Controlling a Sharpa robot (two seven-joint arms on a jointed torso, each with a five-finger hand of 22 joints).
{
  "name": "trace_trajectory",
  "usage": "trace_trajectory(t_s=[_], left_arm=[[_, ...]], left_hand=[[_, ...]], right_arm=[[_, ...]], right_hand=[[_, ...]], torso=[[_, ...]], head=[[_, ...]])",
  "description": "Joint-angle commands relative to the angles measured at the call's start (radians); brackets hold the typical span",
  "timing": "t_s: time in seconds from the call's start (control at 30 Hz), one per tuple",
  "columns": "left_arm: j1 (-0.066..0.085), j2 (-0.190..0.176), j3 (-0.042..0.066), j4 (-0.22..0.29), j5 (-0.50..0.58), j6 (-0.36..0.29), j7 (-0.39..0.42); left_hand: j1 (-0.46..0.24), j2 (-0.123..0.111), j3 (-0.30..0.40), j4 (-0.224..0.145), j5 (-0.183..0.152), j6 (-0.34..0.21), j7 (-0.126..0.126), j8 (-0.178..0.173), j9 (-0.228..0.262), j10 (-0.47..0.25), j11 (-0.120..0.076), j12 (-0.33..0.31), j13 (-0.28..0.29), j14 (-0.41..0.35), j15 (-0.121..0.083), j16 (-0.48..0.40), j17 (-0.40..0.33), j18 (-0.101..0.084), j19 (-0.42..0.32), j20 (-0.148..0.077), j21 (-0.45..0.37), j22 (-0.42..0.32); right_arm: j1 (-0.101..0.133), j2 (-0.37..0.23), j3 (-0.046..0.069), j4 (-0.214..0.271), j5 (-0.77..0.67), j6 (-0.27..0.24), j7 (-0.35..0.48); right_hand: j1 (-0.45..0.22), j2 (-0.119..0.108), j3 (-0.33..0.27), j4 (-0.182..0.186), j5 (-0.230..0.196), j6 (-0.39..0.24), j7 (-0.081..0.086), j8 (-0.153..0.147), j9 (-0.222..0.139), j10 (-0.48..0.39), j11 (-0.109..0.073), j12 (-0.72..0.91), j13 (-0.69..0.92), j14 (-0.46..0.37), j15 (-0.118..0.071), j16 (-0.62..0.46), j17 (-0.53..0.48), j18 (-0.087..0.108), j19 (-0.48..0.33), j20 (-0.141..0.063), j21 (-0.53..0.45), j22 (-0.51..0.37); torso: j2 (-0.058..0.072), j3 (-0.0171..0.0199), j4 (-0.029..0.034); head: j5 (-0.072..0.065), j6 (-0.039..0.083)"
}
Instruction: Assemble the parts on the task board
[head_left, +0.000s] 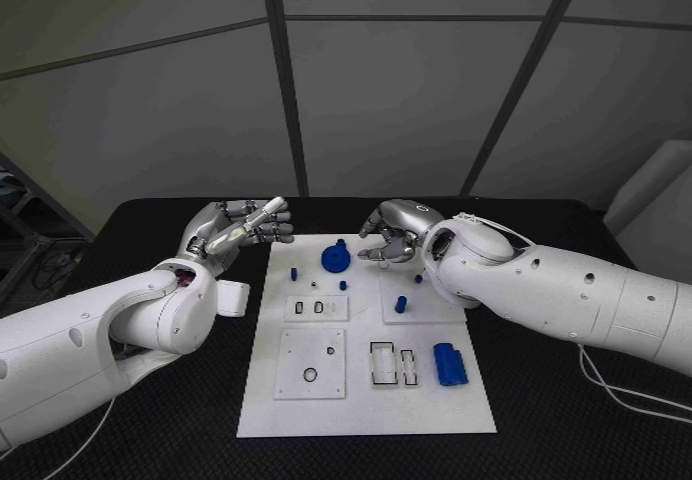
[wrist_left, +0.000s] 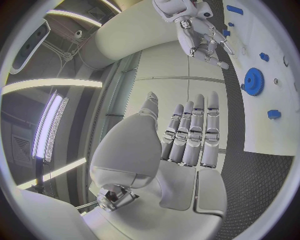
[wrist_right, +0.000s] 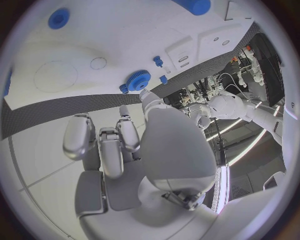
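The white board (head_left: 368, 400) lies in the middle of the black counter (head_left: 577, 420), its long side running away from the robot. On its far end sits a blue gear (head_left: 336, 258), with small blue pegs (head_left: 294, 272) near it and another blue peg (head_left: 402, 302) on a raised white block toward the middle. A larger blue cylinder (head_left: 450, 363) lies near the board's right edge, beside two dark-rimmed rectangular slots (head_left: 384, 364). A flat white plate with an oval hole (head_left: 310, 365) occupies the near-left part of the board.

The left hand (head_left: 238, 228) hovers over the counter just off the board's far-left corner, fingers straight and held close together, holding nothing; the left wrist view shows those fingers (wrist_left: 195, 131) extended side by side. The right hand (head_left: 392, 232) hangs above the far end of the board, just beside the gear, its fingers curled inward with nothing visible between them.
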Motion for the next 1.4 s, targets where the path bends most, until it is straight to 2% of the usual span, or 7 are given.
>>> trace_trajectory(t_s=[0.03,0.47,0.63,1.0,1.4], left_arm=[[0.002,0.003,0.001,-0.001,-0.007,0.012,0.001],[0.001,0.010,0.001,-0.007,-0.007,0.013,0.001],[0.001,0.012,0.001,-0.009,-0.007,0.013,0.001],[0.001,0.013,0.001,-0.013,-0.007,0.013,0.000],[0.001,0.013,0.001,-0.016,-0.007,0.014,0.000]], left_hand=[[0.000,0.010,0.002,-0.005,-0.005,0.002,0.006,-0.003,-0.001,-0.006,0.002,-0.002,0.000,-0.002,0.008,-0.004,0.002,0.007,0.006,0.003,-0.004,-0.001],[0.000,0.011,0.002,-0.006,-0.004,0.002,0.006,-0.003,-0.001,-0.007,0.002,-0.003,0.000,-0.002,0.008,-0.004,0.002,0.007,0.006,0.003,-0.005,-0.002],[0.000,0.011,0.002,-0.006,-0.004,0.002,0.006,-0.003,-0.001,-0.007,0.002,-0.003,0.000,-0.002,0.008,-0.004,0.002,0.007,0.006,0.003,-0.005,-0.002],[0.000,0.011,0.002,-0.006,-0.004,0.002,0.006,-0.003,-0.001,-0.007,0.002,-0.003,0.000,-0.002,0.008,-0.004,0.002,0.007,0.006,0.003,-0.005,-0.002],[0.000,0.011,0.002,-0.006,-0.004,0.002,0.006,-0.003,-0.001,-0.007,0.002,-0.003,0.000,-0.002,0.008,-0.004,0.002,0.007,0.006,0.003,-0.005,-0.002]], right_arm=[[0.002,0.013,0.000,0.001,0.054,0.034,0.035],[0.002,0.099,0.000,-0.059,0.001,0.144,-0.006],[0.002,0.129,0.000,-0.090,-0.016,0.170,-0.024],[0.002,0.160,0.000,-0.129,-0.038,0.179,-0.052],[0.002,0.156,0.000,-0.134,-0.041,0.226,-0.066]], right_hand=[[0.004,-0.007,0.004,-0.007,-0.006,-0.017,-0.010,-0.014,-0.005,0.007,-0.007,0.007,0.002,0.108,-0.001,0.005,0.264,-0.013,0.010,-0.002,0.005,0.002],[0.013,-0.013,0.006,-0.021,-0.023,-0.058,-0.027,-0.027,-0.008,0.014,-0.031,0.017,0.014,0.108,-0.019,0.005,0.264,-0.013,0.012,-0.017,0.007,0.006],[0.013,-0.013,0.006,-0.023,-0.025,-0.084,-0.029,-0.028,-0.010,0.018,-0.038,0.022,0.020,0.108,-0.026,0.005,0.264,-0.013,0.013,-0.023,0.008,0.008],[0.013,-0.007,0.009,-0.024,-0.024,-0.117,-0.031,-0.029,-0.011,0.018,-0.042,0.023,0.021,0.108,-0.030,0.005,0.264,-0.014,0.013,-0.028,0.008,0.008],[0.014,-0.004,0.011,-0.025,-0.023,-0.109,-0.032,-0.027,-0.010,0.024,-0.040,0.030,0.029,0.108,-0.030,0.005,0.264,-0.014,0.015,-0.030,0.009,0.011]], torso=[[0.001,-0.0015,0.0041],[0.001,-0.0037,0.0033],[0.001,-0.0028,0.0035],[0.001,-0.0012,0.0014],[0.001,-0.0008,0.0013]], head=[[-0.003,-0.001],[-0.001,-0.004],[0.000,-0.005],[0.003,-0.005],[0.001,-0.007]])
